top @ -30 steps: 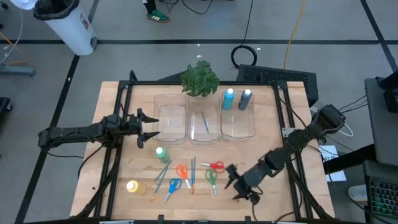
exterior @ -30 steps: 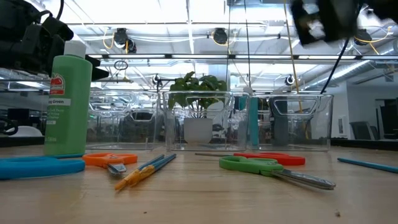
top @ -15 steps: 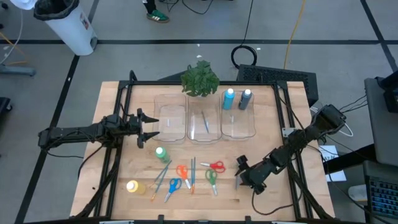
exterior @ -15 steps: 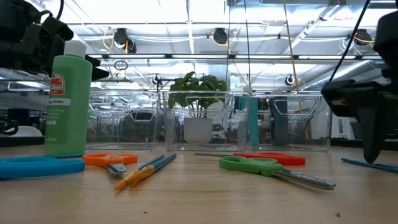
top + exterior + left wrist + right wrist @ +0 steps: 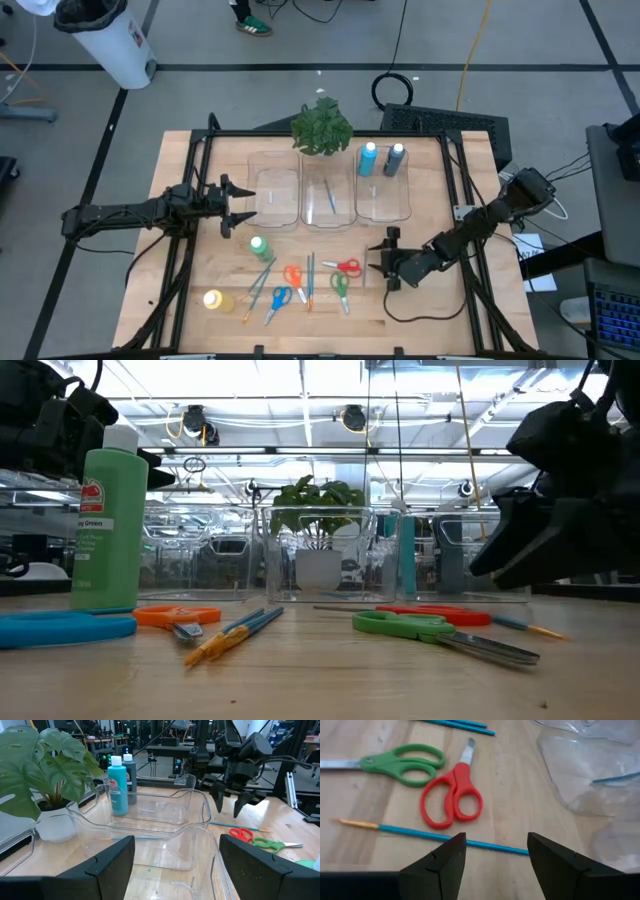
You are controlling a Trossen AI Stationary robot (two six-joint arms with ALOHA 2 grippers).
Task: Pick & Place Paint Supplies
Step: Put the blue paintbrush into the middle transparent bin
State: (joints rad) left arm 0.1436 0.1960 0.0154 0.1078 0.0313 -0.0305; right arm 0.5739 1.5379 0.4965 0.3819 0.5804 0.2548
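My right gripper [image 5: 384,261] hangs open, tipped down, low over the table's right part. A thin blue brush [image 5: 430,836] lies flat just before its fingertips, the red scissors [image 5: 452,800] and green scissors [image 5: 402,762] beyond it. It touches none of them. My left gripper [image 5: 240,206] waits open and level at the left bin [image 5: 272,196]. A green bottle [image 5: 258,246] and a yellow bottle [image 5: 213,299] stand on the table. Orange scissors [image 5: 292,275], blue scissors [image 5: 279,298] and more brushes [image 5: 310,275] lie flat.
Three clear bins stand in a row at the back. The middle bin [image 5: 329,222] holds a brush; the right bin [image 5: 384,213] holds a light blue bottle [image 5: 369,158] and a dark bottle [image 5: 396,158]. A leafy plant [image 5: 321,127] stands behind them. Bare wood lies along the near right.
My right gripper has come down and gone toward the table's far edge, nearing the red scissors and the blue brush. Its wrist has rolled and its fingers have tipped from steeply down to a shallower slant. Nothing on the table has moved but that blue brush, which has gone left and toward the far edge.
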